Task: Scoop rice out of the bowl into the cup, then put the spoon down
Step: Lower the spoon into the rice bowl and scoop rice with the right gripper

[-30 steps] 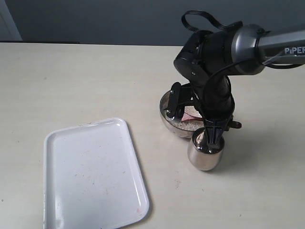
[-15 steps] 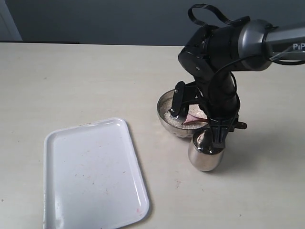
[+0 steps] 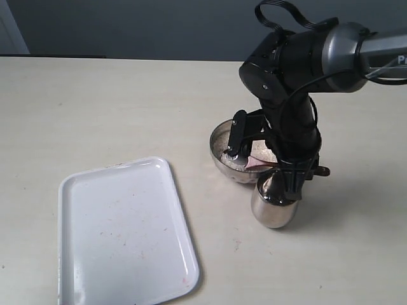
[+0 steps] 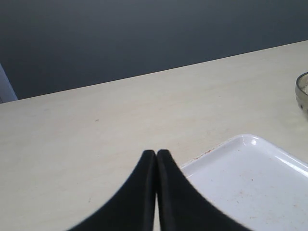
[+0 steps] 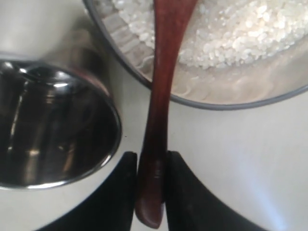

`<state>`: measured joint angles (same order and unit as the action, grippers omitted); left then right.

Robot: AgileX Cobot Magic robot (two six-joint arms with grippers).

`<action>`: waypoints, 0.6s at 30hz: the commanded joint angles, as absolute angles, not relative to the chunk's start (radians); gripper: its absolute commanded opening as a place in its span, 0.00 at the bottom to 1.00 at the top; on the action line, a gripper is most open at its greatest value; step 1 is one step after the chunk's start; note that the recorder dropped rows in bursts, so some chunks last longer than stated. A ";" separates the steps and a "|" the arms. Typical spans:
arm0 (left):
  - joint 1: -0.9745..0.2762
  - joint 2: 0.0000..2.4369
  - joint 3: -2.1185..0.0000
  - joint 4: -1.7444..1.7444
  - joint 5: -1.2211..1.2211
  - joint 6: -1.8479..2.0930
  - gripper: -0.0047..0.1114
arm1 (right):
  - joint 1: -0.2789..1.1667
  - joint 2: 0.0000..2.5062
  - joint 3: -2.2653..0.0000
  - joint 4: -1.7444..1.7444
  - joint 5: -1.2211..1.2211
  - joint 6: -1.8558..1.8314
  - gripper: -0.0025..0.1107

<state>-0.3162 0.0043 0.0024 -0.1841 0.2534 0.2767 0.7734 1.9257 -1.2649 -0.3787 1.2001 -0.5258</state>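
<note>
The steel bowl (image 3: pixel 221 141) holds white rice (image 5: pixel 231 33) and stands just behind the steel cup (image 3: pixel 273 204). My right gripper (image 5: pixel 151 163) is shut on the end of the wooden spoon (image 5: pixel 161 91). The spoon's handle crosses the bowl's rim (image 5: pixel 226 103) and its head lies over the rice. In the exterior view the right gripper (image 3: pixel 294 180) hangs above the cup, with the spoon (image 3: pixel 259 163) reaching into the bowl. The cup (image 5: pixel 53 130) sits beside the handle, and the part of its inside that I see is dark. My left gripper (image 4: pixel 156 155) is shut and holds nothing.
A white tray (image 3: pixel 124 232) lies on the beige table at the front left, and the tray's corner (image 4: pixel 250 178) shows under the left gripper. The bowl's edge (image 4: pixel 303 91) appears far off in the left wrist view. The right arm covers much of the bowl.
The right gripper has shifted slightly right and away from the cup's mouth. The spoon's head still lies in the bowl, and the bowl has slid a little left.
</note>
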 commanded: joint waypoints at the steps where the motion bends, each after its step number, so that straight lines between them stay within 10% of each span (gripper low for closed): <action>1: -0.321 0.000 0.000 -0.182 0.239 0.272 0.04 | 0.767 1.911 -1.265 -0.371 1.221 -0.538 0.02; 18: -0.321 0.000 0.000 -0.184 0.239 0.272 0.04 | 0.716 1.865 -1.265 -0.248 1.221 -0.571 0.02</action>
<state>-0.3162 0.0043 0.0024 -0.1841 0.2534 0.2767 0.7535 1.8764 -1.2649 -0.3221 1.2170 -0.5460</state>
